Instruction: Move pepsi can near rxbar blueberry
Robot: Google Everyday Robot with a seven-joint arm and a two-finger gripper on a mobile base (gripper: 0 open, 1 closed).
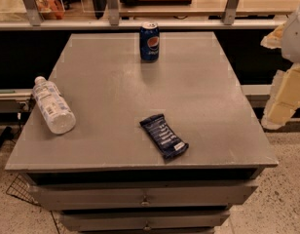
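The pepsi can (149, 41) stands upright at the back middle of the grey table (106, 96), dark blue with a silver top. The rxbar blueberry (163, 136) lies flat near the front, slightly right of centre, in a navy wrapper with white lettering. My gripper (282, 84) is at the right edge of the view, off the table's right side, well away from both the can and the bar. It holds nothing that I can see.
A clear plastic bottle (53, 105) with a white label lies on its side at the table's left edge. Drawers (145, 196) are under the tabletop. A railing and shelf (140, 18) run behind the table.
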